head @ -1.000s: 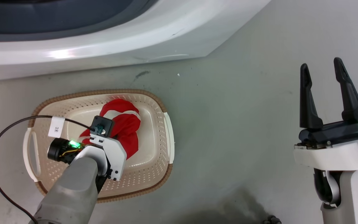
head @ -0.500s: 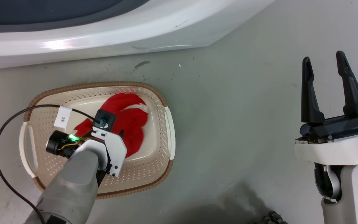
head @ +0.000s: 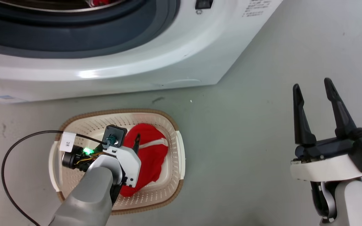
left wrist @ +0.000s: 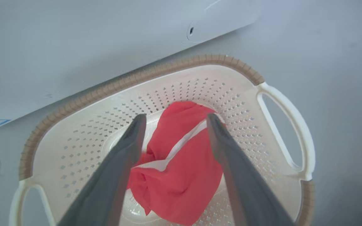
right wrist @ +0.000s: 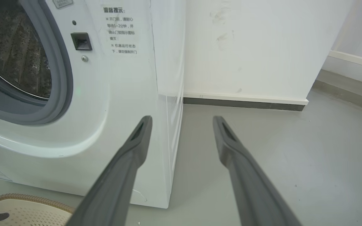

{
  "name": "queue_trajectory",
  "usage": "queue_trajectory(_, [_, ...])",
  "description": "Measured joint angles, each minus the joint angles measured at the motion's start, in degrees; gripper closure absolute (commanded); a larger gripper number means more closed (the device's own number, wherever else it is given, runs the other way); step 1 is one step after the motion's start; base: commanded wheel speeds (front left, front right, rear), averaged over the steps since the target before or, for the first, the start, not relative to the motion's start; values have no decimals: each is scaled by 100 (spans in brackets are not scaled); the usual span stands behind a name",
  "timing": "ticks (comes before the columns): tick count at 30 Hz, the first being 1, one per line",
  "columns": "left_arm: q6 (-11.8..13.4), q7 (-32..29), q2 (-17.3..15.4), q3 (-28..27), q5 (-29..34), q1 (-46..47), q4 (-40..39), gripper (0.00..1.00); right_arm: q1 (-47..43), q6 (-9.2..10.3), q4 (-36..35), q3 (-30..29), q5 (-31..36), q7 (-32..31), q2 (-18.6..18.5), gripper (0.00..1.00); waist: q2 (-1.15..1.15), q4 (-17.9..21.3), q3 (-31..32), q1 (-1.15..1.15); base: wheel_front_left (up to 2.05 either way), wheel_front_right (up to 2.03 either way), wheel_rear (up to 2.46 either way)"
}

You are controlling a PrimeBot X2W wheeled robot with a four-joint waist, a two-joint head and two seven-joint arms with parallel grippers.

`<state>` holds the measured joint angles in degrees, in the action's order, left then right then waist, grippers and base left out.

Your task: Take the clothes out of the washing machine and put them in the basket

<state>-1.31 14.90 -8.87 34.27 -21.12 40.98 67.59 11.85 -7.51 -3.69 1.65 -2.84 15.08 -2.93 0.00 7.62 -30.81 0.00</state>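
Observation:
One red garment (left wrist: 181, 175) with a white stripe lies bunched on the bottom of the cream basket (left wrist: 168, 67). My left gripper (left wrist: 176, 116) hangs open just above it, its fingers straddling the cloth with nothing held. In the head view the garment (head: 151, 157) sits right of my left wrist, inside the basket (head: 171, 122). The white washing machine (head: 168, 56) stands behind the basket, and a scrap of red cloth (head: 97, 2) shows in its drum at the top edge. My right gripper (head: 312, 85) is open and empty over the bare floor on the right.
The grey floor (head: 237, 141) stretches between the basket and my right arm. A black cable (head: 8, 157) loops from my left wrist over the basket's left handle. In the right wrist view a white wall (right wrist: 262, 47) with a skirting board stands right of the machine (right wrist: 121, 94).
The head camera has moved, bringing the machine's door opening into view. The red garment has sunk from a tall bunch to a flatter heap, and the left gripper has lifted off it.

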Motion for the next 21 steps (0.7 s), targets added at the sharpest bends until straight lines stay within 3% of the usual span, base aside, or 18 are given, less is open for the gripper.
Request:
queue_trajectory(13, [611, 16, -246, -1024, 388, -1547, -2663, 0, -563, 0, 137, 85, 126, 0, 0, 0, 0, -266, 1132, -1, 0, 0, 0])
queue_trajectory(21, [945, 16, -147, -1895, 866, -2466, -4277, 0, -859, 0, 200, 92, 143, 0, 0, 0, 0, -378, 1709, -1, 0, 0, 0])
